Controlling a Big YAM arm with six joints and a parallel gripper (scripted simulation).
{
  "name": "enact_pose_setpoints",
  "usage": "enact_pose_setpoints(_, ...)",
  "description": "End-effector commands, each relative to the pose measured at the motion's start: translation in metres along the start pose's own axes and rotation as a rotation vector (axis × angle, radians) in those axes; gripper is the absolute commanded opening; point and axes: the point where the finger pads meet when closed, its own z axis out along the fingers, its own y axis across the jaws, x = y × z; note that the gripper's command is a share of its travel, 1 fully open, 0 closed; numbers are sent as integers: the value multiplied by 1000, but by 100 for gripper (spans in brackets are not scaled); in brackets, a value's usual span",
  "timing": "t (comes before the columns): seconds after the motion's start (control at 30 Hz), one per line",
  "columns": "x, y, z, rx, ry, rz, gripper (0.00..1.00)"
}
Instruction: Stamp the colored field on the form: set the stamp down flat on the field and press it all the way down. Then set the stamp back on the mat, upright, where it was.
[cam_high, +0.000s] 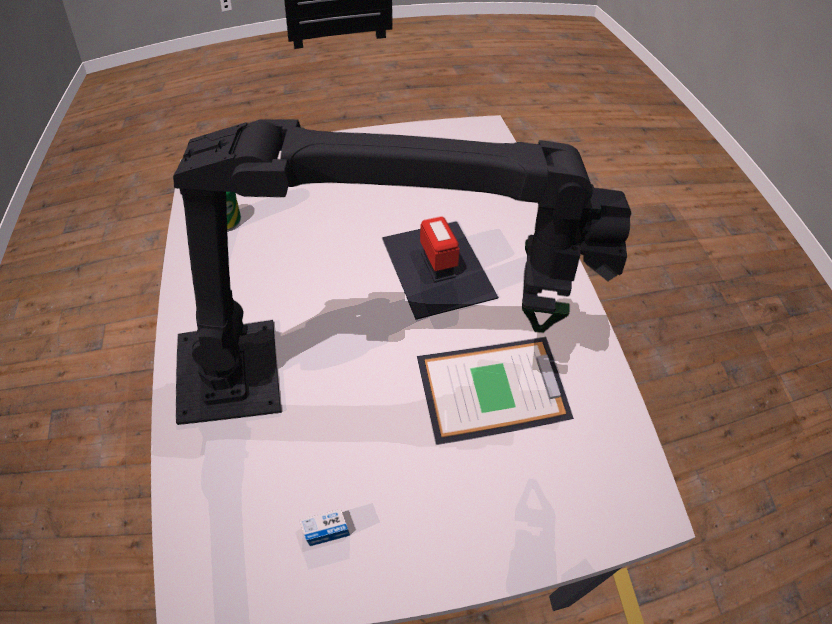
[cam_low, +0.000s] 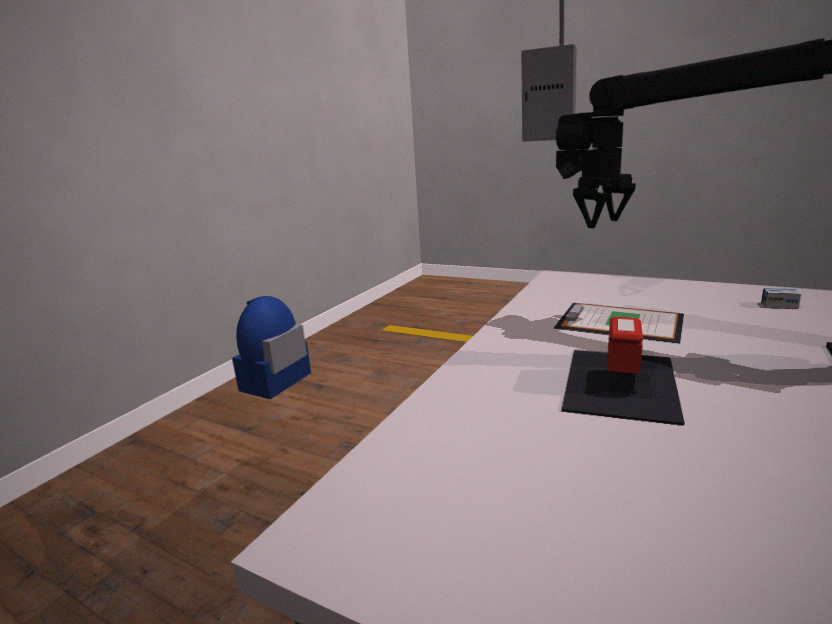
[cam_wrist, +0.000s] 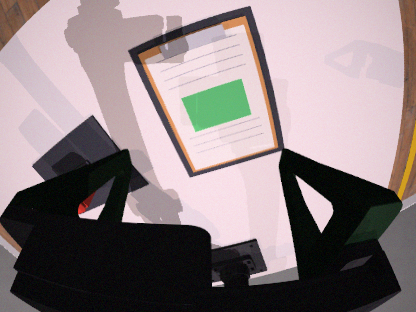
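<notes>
Matt black claw (cam_high: 545, 315), glossy red plastic stamp (cam_high: 439, 243), matt dark mat (cam_high: 470, 285), wood-plank floor (cam_high: 739, 282)

Red stamp (cam_high: 439, 243), green field (cam_high: 492, 387)

The white table (cam_high: 403, 550) carries a dark mat (cam_high: 470, 288), clipboard (cam_high: 443, 429), small box (cam_high: 326, 527), green can (cam_high: 232, 209) and arm base (cam_high: 265, 403)

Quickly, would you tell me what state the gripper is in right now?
Gripper: open, holding nothing; the red stamp stands upright on its mat.
</notes>
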Motion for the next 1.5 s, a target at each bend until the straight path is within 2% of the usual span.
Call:
enact_pose_setpoints(0.0, -17, -7, -16, -19, -18, -279, 100)
enact_pose_setpoints(0.07, -16, -3, -16, -23, -19, -348, 100)
enact_pose_setpoints(0.1, -15, 4, -16, -23, -19, -361, 100)
enact_pose_setpoints(0.2, -15, 4, -16, -23, -19, -361, 100)
enact_pose_setpoints(0.3, -17, -7, -14, -21, -19, -340, 100)
enact_pose_setpoints(0.33, -7, -9, 17, -21, 17, -339, 100)
enact_pose_setpoints(0.37, -8, -8, 33, -21, 18, -341, 100)
enact_pose_setpoints(0.47, -4, -4, 104, -21, 18, -347, 100)
enact_pose_setpoints(0.5, -4, -3, 104, -21, 18, -348, 100)
enact_pose_setpoints(0.53, -2, -4, 119, -21, 18, -347, 100)
enact_pose_setpoints(0.57, -1, -4, 127, -21, 18, -346, 100)
enact_pose_setpoints(0.63, 0, -4, 128, -21, 18, -346, 100)
enact_pose_setpoints(0.67, -23, -1, 108, -20, -40, -345, 100)
enact_pose_setpoints(0.7, -24, -2, 92, -20, -69, -344, 100)
enact_pose_setpoints(0.77, -24, -2, 92, -20, -69, -344, 100)
enact_pose_setpoints(0.8, -24, -2, 84, -20, -83, -339, 100)
enact_pose_setpoints(0.9, -23, -2, 84, -20, -77, -339, 100)
enact_pose_setpoints(0.97, -21, -1, 108, -20, -34, -340, 100)
enact_pose_setpoints(1.0, -21, -1, 108, -20, -34, -340, 100)
enact_pose_setpoints(1.03, 1, -4, 128, -21, 24, -341, 100)
enact_pose_setpoints(1.17, 4, -5, 128, -21, 37, -341, 100)
enact_pose_setpoints(1.23, -2, -4, 123, -21, 22, -341, 100)
enact_pose_setpoints(1.27, -3, -4, 111, -21, -2, -340, 100)
enact_pose_setpoints(1.33, -3, -4, 111, -21, -2, -340, 100)
enact_pose_setpoints(1.37, -7, -4, 100, -20, -25, -340, 100)
enact_pose_setpoints(1.47, -6, -4, 113, -21, 1, -341, 100)
